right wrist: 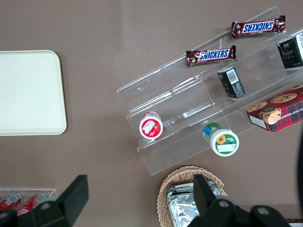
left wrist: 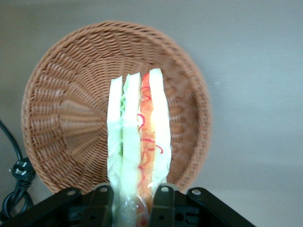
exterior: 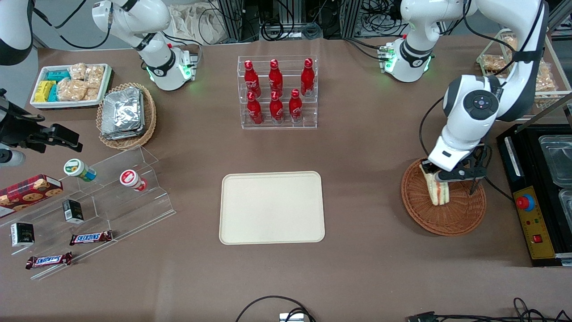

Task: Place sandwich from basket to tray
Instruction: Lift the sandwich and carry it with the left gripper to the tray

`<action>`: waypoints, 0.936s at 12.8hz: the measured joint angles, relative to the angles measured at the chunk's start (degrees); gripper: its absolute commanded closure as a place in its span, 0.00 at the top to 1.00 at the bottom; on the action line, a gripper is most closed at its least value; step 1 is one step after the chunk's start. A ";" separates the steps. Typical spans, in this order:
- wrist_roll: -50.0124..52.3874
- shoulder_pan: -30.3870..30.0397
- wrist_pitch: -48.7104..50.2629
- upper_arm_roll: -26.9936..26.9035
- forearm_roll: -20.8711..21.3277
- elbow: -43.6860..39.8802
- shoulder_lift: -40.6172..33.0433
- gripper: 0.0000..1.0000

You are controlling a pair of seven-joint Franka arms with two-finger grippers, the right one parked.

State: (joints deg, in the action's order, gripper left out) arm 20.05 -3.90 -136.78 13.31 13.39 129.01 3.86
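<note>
The sandwich [exterior: 439, 191], a pale bread wedge in clear wrap with green and red-orange stripes, is held in my left gripper [exterior: 440, 178] above the round reddish-brown wicker basket [exterior: 451, 217]. In the left wrist view the black fingers [left wrist: 162, 198] clamp the sandwich [left wrist: 137, 137] from both sides, and it hangs over the basket's [left wrist: 61, 123] bare floor, lifted clear of it. The cream tray [exterior: 271, 208] lies flat and bare at the table's middle, toward the parked arm from the basket. It also shows in the right wrist view [right wrist: 28, 94].
A clear rack of red bottles [exterior: 277, 91] stands farther from the front camera than the tray. A black control box [exterior: 529, 219] lies beside the basket at the working arm's end. A clear stepped shelf [exterior: 89, 201] with snacks and a tan foil-packet basket [exterior: 126, 115] sit toward the parked arm's end.
</note>
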 measured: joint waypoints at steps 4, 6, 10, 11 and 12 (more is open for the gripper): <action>-0.23 0.16 16.43 6.35 -4.21 -13.81 0.45 0.13; -0.38 0.20 22.35 8.70 -6.30 -20.80 1.81 0.13; 1.09 1.57 27.99 13.36 -6.81 -33.85 8.78 0.14; 1.27 3.01 28.13 13.61 -6.80 -36.12 10.63 0.14; 2.16 5.03 28.19 13.68 -6.79 -38.17 12.66 0.13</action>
State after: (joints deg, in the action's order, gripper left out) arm 22.21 1.14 -108.59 26.99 6.59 90.84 16.52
